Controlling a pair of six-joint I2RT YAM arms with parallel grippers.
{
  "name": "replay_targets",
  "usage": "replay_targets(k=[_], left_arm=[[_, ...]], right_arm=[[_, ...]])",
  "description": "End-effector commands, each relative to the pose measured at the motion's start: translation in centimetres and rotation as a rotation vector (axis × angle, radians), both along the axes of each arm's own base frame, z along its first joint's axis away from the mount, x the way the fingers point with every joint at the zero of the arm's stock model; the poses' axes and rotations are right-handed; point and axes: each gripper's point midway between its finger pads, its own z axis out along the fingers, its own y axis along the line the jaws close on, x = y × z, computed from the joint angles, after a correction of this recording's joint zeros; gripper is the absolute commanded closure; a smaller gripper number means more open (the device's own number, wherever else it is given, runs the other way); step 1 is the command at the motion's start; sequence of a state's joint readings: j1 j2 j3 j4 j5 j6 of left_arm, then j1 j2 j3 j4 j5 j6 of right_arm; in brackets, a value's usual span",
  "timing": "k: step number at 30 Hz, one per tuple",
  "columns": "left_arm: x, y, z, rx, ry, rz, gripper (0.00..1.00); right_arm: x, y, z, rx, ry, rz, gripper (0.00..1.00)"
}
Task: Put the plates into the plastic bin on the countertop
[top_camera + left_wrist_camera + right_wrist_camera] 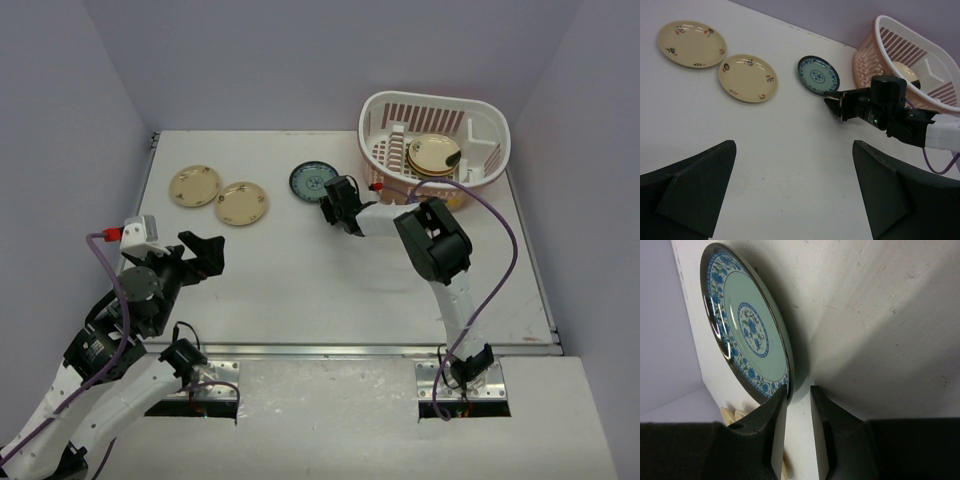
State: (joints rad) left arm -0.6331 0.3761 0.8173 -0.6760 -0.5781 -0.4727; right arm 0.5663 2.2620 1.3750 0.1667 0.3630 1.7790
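Near the middle of the countertop (pixel 300 290), the right gripper (pixel 799 390) is down low. Its two jaws are just a little apart, with nothing between them. The blue plate (pixel 752 330) lies flat at about 10 o'clock from it, and the plate's edge is right at the tip of one jaw. The plastic bin (pixel 480 120) sits at about 2 o'clock and already has a stack of plates (pixel 433 153) inside. Two cream plates (pixel 195 185) (pixel 242 203) lie at 9 o'clock from the blue one. The left gripper (pixel 794 145) waits at 8 o'clock, wide open and holding nothing. I think the thin edge could slip. If the jaws close beside the rim and not over it, the plate may slide away or tip up and drop.
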Motion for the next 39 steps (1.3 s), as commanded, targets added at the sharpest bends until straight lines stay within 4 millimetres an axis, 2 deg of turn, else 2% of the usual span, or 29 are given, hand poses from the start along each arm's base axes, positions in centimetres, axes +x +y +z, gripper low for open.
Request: replay_targets(k=[1,8,10,13,19,23,27,28,30,32,35,39], left_arm=[[0.2,-0.1,1.1,-0.015,-0.045,-0.010,0.00],[0.1,-0.1,1.1,-0.017,-0.050,-0.015,0.00],[0.1,-0.2,1.2,-0.019,-0.052,-0.017,0.00],[0.0,-0.2,1.2,-0.020,-0.054,-0.017,0.00],[-0.1,0.1,1.2,-0.022,-0.057,-0.009,0.00],[-0.2,0.3,1.4,-0.028,-0.063,0.000,0.00],[-0.2,0.5,1.3,-0.030,-0.060,0.013,0.00],[-0.2,0.6,1.3,-0.028,-0.058,0.016,0.00],[-0.1,0.7,1.2,-0.027,-0.055,0.024,0.00],[-0.1,0.8,1.2,-0.029,-0.053,0.031,0.00],[-0.1,1.0,1.1,-0.029,-0.049,0.043,0.00],[0.0,1.1,0.9,-0.028,-0.041,0.057,0.00]], right_arm=[[-4.2,-3.9,-8.4,-0.192,0.256,-0.044,0.71],[-3.4,-2.8,-8.9,-0.142,0.272,-0.062,0.73],[-3.5,-2.6,-8.8,-0.136,0.274,-0.058,0.96],[-4.3,-2.3,-8.7,-0.119,0.262,-0.047,1.00],[-6.1,0.7,-3.4,0.012,0.069,0.106,1.00],[-7.1,2.9,3.5,0.108,-0.129,0.267,1.00],[-8.4,3.3,10.0,0.081,-0.279,0.409,1.00],[-8.4,3.0,12.5,0.080,-0.333,0.422,1.00],[-8.5,1.7,16.2,0.088,-0.399,0.434,1.00],[-8.5,-0.1,18.0,0.088,-0.421,0.429,1.00],[-7.1,-5.6,20.2,0.074,-0.432,0.332,1.00],[-5.1,-14.0,23.3,0.038,-0.431,0.159,1.00]])
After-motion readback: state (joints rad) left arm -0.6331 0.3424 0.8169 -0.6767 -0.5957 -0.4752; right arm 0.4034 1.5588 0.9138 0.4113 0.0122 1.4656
